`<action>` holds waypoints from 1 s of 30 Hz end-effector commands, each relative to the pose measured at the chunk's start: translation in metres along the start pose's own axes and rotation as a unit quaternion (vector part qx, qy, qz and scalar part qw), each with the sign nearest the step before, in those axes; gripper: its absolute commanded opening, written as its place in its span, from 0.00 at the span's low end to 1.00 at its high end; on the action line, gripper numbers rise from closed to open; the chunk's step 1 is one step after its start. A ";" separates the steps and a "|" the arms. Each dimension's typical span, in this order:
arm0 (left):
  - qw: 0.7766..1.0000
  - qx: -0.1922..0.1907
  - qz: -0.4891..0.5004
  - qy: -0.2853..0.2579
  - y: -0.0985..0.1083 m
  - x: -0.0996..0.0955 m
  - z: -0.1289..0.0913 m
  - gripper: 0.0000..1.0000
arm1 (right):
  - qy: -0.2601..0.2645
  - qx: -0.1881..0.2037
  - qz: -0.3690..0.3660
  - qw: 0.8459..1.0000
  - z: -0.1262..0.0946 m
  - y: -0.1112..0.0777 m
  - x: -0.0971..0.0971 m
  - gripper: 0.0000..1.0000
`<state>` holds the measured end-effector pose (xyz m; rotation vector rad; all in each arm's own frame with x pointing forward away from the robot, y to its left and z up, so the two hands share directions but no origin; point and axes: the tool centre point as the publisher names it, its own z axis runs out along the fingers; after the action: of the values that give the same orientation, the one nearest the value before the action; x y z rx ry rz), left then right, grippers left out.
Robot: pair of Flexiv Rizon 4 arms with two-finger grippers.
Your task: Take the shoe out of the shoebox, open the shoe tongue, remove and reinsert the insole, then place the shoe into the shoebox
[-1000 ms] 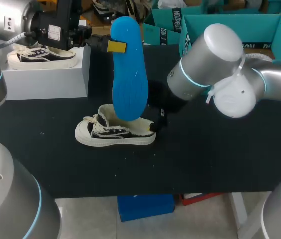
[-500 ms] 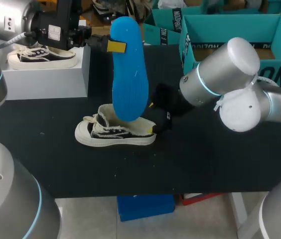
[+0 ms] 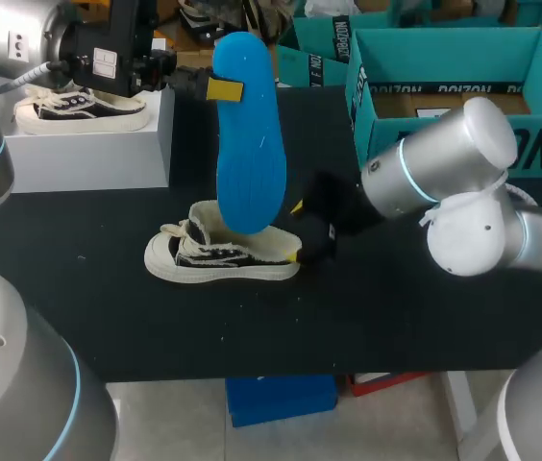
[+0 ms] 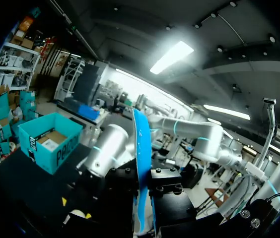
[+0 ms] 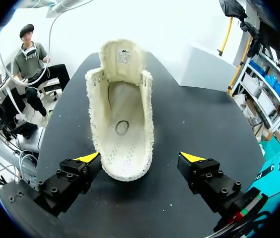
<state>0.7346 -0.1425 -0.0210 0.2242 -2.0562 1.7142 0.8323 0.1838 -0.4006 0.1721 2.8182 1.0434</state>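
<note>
A cream and black low shoe (image 3: pixel 221 255) lies on the black table, toe toward my left arm's side. Above it hangs a blue insole (image 3: pixel 250 144), upright, its lower end at the shoe's opening; my left gripper (image 3: pixel 215 89) is shut on its upper part. In the left wrist view the insole (image 4: pixel 140 163) shows edge-on between that gripper's (image 4: pixel 143 201) black fingers. My right gripper (image 3: pixel 298 230) stands open at the shoe's heel. In the right wrist view the shoe (image 5: pixel 122 116) lies ahead of the right gripper (image 5: pixel 140 158), tongue back, its inside bare, with a yellow tip on either side of the heel, the left one right at its edge.
The teal shoebox (image 3: pixel 394 101) stands open at the back right, behind my right arm. A white box (image 3: pixel 93 144) with another shoe (image 3: pixel 79 110) on top stands at the back left. Bare black tabletop lies in front of the shoe.
My right arm has swung back toward the right and lower, its gripper drawing slightly away from the heel. The left arm and the insole have not moved.
</note>
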 end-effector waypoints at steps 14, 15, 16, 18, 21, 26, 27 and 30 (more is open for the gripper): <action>1.000 0.001 0.001 -0.001 0.001 0.000 0.001 0.00 | 0.005 -0.077 0.022 0.997 0.017 -0.019 0.005 1.00; 1.000 0.001 0.001 -0.001 0.001 0.000 0.001 0.00 | 0.006 -0.079 0.023 0.997 0.018 -0.020 0.005 1.00; 1.000 0.001 0.001 -0.001 0.001 0.000 0.001 0.00 | 0.006 -0.080 0.024 0.996 0.019 -0.021 0.005 1.00; 1.000 0.001 0.001 -0.001 0.001 0.000 0.001 0.00 | 0.009 -0.082 0.026 0.996 0.021 -0.022 0.005 1.00; 1.000 0.001 0.001 -0.001 0.001 0.000 0.001 0.00 | 0.013 -0.086 0.026 0.996 0.024 -0.023 0.005 1.00; 1.000 0.001 0.001 -0.001 0.001 0.000 0.001 0.00 | 0.015 -0.096 0.027 0.995 0.028 -0.025 0.004 1.00; 1.000 0.001 0.001 -0.001 0.001 0.000 0.001 0.00 | 0.016 -0.096 0.027 0.995 0.028 -0.026 0.003 1.00; 1.000 0.001 0.001 -0.001 0.001 0.000 0.001 0.00 | 0.016 -0.100 0.026 0.995 0.030 -0.026 0.003 1.00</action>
<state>0.7346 -0.1425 -0.0210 0.2243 -2.0562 1.7143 0.8298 0.1813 -0.4321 0.2136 2.7395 1.3233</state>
